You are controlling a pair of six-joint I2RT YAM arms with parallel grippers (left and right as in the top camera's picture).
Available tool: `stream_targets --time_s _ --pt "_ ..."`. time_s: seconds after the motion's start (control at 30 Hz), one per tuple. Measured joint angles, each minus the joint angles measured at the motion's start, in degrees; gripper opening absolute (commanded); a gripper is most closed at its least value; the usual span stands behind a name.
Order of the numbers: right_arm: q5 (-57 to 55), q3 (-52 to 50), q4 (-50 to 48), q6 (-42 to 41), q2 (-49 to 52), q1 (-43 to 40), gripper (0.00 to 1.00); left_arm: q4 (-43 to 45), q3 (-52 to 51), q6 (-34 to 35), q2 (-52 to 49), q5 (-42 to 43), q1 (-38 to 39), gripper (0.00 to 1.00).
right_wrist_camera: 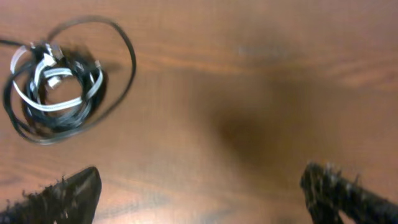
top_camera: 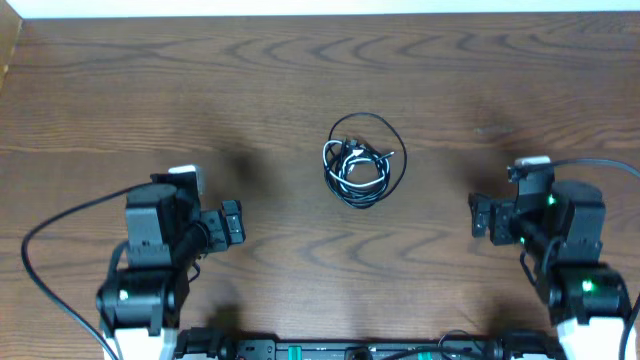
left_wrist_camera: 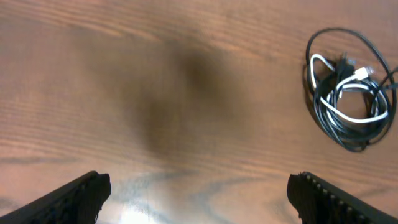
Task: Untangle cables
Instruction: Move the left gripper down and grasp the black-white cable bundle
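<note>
The cables lie in one small tangled coil at the middle of the wooden table: thin black loops wound round a white cord with small plugs. The coil also shows at the right of the left wrist view and at the upper left of the right wrist view. My left gripper is open and empty, well left of the coil and nearer the front edge. My right gripper is open and empty, well right of the coil. Neither touches the cables.
The brown wooden table stretches bare behind the coil to a pale strip at the far edge. Thick black arm cables loop beside each arm base at the front corners.
</note>
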State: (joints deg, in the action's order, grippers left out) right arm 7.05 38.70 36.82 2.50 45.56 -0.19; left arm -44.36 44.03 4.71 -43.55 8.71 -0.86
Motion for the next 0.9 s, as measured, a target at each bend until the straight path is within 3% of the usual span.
stream_targets --time_s 0.1,0.27,0.5,0.7,0.9 --pt "1.4 10.8 8.4 -0.3 8.9 0.0 0.99 -5.9 7.2 0.0 -6.1 2.4 0.0 0.96" --pt "6.2 12.2 7.4 -1.4 14.5 0.0 0.99 -8.3 7.8 0.0 -8.0 4.9 0.0 0.96" --pt "12.7 12.2 3.8 -3.4 15.6 0.1 0.99 -0.6 8.1 0.0 -11.4 8.8 2.6 0.96" --pt "7.3 15.1 7.5 -3.8 17.7 6.5 0.99 0.3 15.6 0.0 -27.4 6.4 14.6 0.96" --pt "4.7 16.2 8.5 -4.1 20.5 7.8 0.99 12.7 16.9 0.7 -42.3 11.0 21.6 0.92"
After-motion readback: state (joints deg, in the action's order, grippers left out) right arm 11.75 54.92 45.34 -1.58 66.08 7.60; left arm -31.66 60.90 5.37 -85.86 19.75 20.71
